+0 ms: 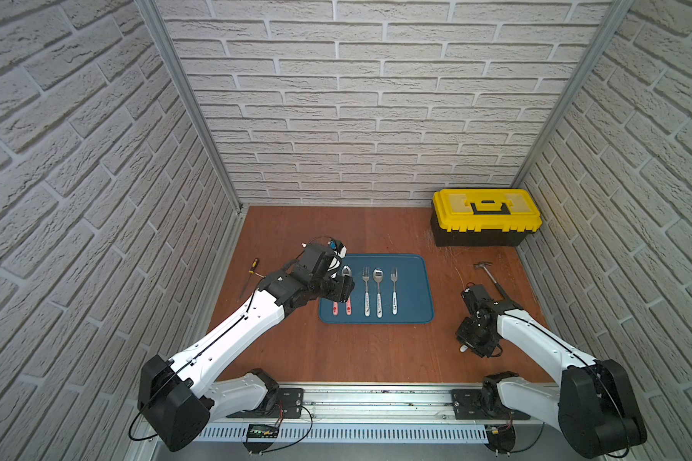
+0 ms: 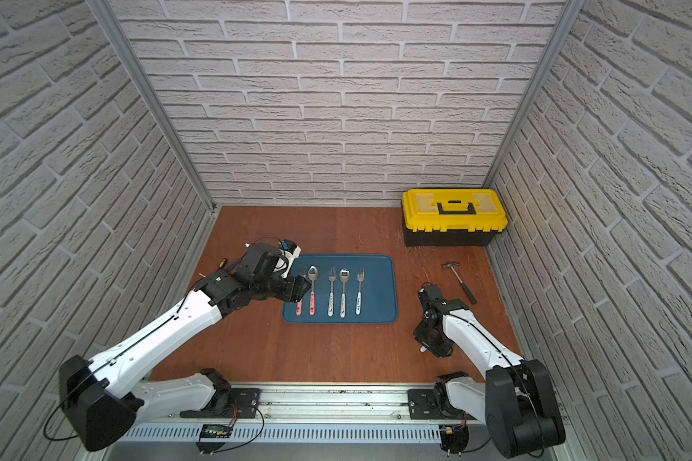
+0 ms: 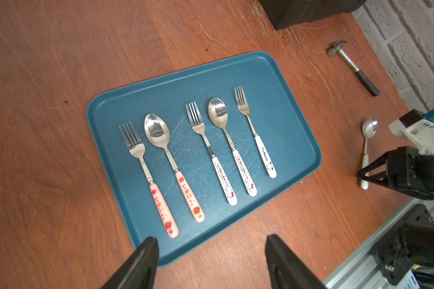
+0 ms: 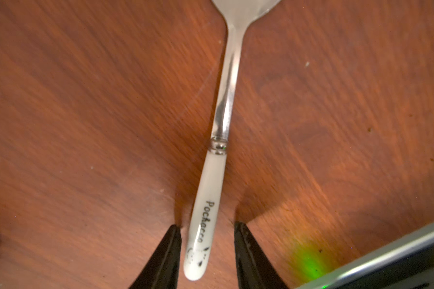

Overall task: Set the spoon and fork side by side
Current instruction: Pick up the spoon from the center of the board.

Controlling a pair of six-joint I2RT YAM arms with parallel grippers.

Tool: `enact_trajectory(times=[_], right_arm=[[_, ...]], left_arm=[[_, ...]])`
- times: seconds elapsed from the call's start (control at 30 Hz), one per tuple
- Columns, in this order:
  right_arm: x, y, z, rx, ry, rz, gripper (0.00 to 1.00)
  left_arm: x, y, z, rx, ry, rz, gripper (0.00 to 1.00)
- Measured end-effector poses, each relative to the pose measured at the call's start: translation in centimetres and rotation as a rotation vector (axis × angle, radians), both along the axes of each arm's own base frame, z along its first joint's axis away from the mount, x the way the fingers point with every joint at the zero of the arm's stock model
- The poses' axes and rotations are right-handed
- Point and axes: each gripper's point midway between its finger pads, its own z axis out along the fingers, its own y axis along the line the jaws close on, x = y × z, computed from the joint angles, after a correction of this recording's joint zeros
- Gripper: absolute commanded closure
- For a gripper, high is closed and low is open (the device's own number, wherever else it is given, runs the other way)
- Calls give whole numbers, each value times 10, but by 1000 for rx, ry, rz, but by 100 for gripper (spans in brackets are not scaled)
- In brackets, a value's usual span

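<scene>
A spoon (image 4: 206, 212) with a white "Pochacco" handle lies on the wooden table, right of the blue tray (image 3: 286, 125). My right gripper (image 4: 207, 225) straddles the end of its handle, open, with a narrow gap on each side. The matching white-handled fork (image 3: 254, 132) lies at the right end of the row on the tray, tines toward the back wall. In the left wrist view the spoon (image 3: 366, 150) shows with the right gripper's fingers over its handle. My left gripper (image 3: 211, 239) hovers open over the tray's front left corner, holding nothing.
A pink strawberry fork (image 3: 145, 175) and spoon (image 3: 171, 160), and a Hello Kitty fork (image 3: 211, 155) and spoon (image 3: 232, 147), also lie on the tray. A yellow toolbox (image 1: 486, 217) stands at the back right, a hammer (image 1: 492, 279) near it, a screwdriver (image 1: 252, 267) at the left.
</scene>
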Motion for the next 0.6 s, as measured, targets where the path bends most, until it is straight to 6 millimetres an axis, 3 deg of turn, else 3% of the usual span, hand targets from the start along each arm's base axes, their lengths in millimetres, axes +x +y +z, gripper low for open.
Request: enact_trajectory(times=[0.6], right_arm=[[5,6,-5,39,10,31,89]], left_arm=[[-1,-2,0,8,-4,-6,28]])
